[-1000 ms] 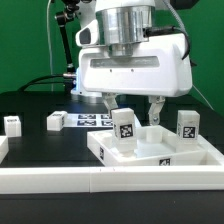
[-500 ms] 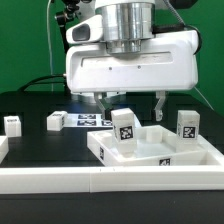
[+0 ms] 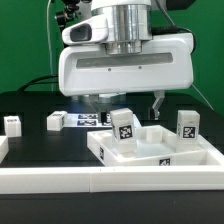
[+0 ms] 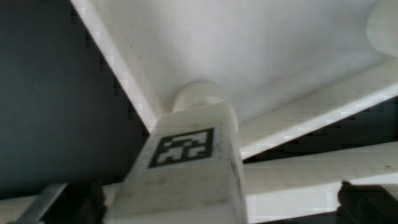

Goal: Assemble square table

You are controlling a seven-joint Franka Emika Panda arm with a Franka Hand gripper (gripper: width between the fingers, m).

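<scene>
Black bench [image 3: 28, 104] is carrying the tray-like top [image 3: 150, 161]; the wide-open gripper [image 3: 131, 103] is hanging astride the upright leg [image 3: 124, 128] at its near corner, probably lining up a grasp.

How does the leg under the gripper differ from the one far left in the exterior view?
The first leg stands on the table top; the left leg sits on the black table, apart from it. The open gripper flanks the first leg; the left leg is clear of it. Both are white with black-and-white tags.
</scene>
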